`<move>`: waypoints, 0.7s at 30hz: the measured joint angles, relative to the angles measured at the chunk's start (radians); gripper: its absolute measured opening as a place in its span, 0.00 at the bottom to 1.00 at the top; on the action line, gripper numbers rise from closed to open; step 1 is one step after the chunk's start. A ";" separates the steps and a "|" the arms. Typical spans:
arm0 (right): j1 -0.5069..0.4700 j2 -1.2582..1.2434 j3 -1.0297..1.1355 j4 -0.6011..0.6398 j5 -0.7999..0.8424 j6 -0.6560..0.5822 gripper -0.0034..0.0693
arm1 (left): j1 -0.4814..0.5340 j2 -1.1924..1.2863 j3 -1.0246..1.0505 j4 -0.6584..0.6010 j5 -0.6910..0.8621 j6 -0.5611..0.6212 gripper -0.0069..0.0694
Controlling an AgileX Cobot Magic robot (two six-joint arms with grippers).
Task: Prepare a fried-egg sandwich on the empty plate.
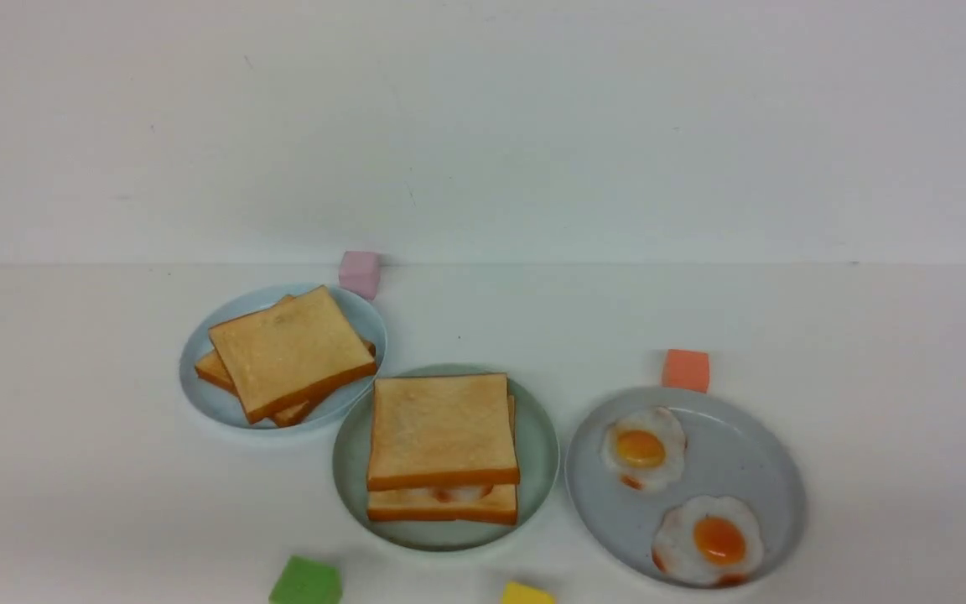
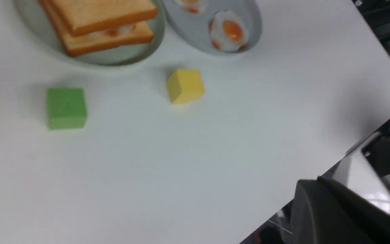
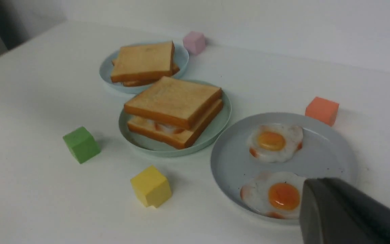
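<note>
The fried-egg sandwich (image 1: pixel 443 445) lies on the mint-green plate (image 1: pixel 349 470) at the table's middle front: two toast slices with egg white and a bit of orange showing between them. It also shows in the left wrist view (image 2: pixel 100 20) and the right wrist view (image 3: pixel 174 108). Neither gripper shows in the front view. My left gripper (image 2: pixel 333 210) is a dark shape over the table's near edge, far from the plate. My right gripper (image 3: pixel 337 210) hangs high above the table, short of the eggs. Each shows as one dark mass, and no gap between its jaws can be made out.
A pale blue plate (image 1: pixel 198 394) at the back left holds a stack of plain toast (image 1: pixel 290 352). A blue-grey plate (image 1: pixel 743 453) on the right holds two fried eggs (image 1: pixel 642 447). Pink (image 1: pixel 360 273), orange (image 1: pixel 686 370), green (image 1: pixel 307 581) and yellow (image 1: pixel 527 594) blocks lie around.
</note>
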 joint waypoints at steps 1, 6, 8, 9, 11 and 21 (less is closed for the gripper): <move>0.000 -0.024 0.009 -0.004 0.000 0.000 0.04 | 0.000 -0.060 0.020 0.025 0.004 -0.005 0.07; 0.000 -0.065 0.017 -0.009 0.004 0.002 0.04 | 0.000 -0.240 0.051 0.174 -0.056 -0.007 0.07; 0.000 -0.068 0.017 -0.009 0.004 0.004 0.04 | 0.000 -0.271 0.052 0.205 -0.091 -0.007 0.07; 0.000 -0.068 0.017 -0.009 0.004 0.004 0.05 | 0.000 -0.287 0.052 0.215 -0.120 -0.008 0.07; 0.000 -0.068 0.017 -0.009 0.004 0.004 0.05 | 0.000 -0.295 0.052 0.218 -0.131 -0.008 0.07; 0.000 -0.068 0.017 -0.009 0.005 0.004 0.06 | 0.000 -0.295 0.053 0.222 -0.133 -0.008 0.07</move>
